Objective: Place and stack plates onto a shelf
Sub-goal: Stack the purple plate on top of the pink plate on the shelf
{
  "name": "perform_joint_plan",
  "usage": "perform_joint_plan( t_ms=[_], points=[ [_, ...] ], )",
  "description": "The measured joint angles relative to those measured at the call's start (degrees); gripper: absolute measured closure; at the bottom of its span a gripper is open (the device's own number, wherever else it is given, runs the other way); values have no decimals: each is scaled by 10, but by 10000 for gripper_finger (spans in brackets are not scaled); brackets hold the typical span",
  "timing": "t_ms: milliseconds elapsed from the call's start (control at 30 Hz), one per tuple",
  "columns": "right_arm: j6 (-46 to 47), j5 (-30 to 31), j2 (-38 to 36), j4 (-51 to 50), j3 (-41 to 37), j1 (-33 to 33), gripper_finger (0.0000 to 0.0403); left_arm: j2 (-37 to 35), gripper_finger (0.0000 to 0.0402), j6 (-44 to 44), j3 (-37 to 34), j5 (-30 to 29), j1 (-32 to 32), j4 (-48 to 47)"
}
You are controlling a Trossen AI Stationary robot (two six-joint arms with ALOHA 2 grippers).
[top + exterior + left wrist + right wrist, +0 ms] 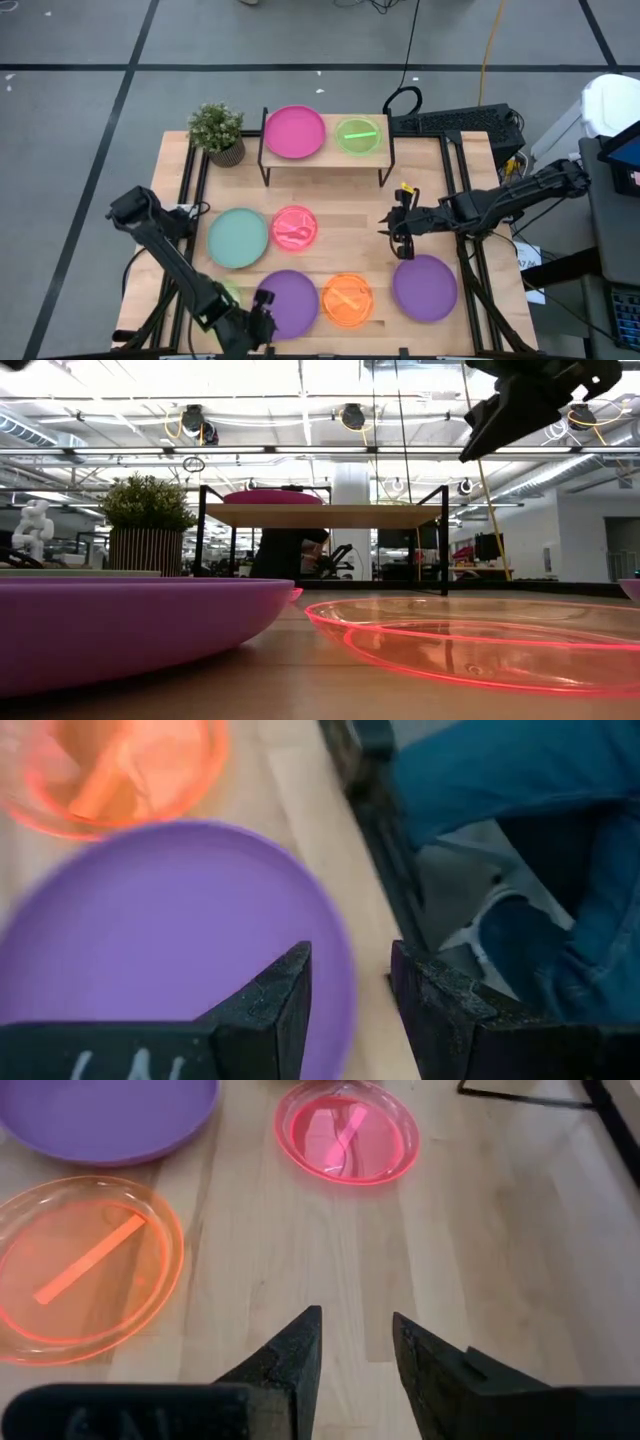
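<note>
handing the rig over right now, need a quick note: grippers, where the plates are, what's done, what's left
Left gripper: open, empty, at the near table edge over the rim of the near-left purple plate.
Right gripper: open, empty, above bare wood just beyond the right purple plate.
Done: magenta plate and lime-green plate lie side by side on the shelf.
Left on the table: teal plate, pink plate, orange plate, both purple plates, and a green edge partly hidden by the left arm. Nothing stacked yet.
</note>
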Motion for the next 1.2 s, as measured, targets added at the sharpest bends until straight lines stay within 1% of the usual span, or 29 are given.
perform_joint_plan(
  t_ms=[200,300,433,733,833,967,1067,1200],
  points=[
    [9,1,0,2,0,14,293,43,256,-53,0,1,-24,5],
    [9,2,0,11,0,19,293,63,256,-66,0,1,-33,3],
    [9,2,0,18,0,19,293,82,256,-65,0,-5,-41,2],
    [5,3,0,22,0,19,293,91,257,-43,1,-58,-43,-3],
    [5,3,0,22,0,19,293,91,257,-32,1,-60,-44,-10],
    [3,2,0,22,0,19,293,96,257,-47,1,-59,-45,-35],
    [3,2,0,22,0,19,293,96,272,-44,0,-59,-49,-37],
    [3,2,0,22,0,19,293,98,311,-46,0,-58,-52,-48]
  ],
)
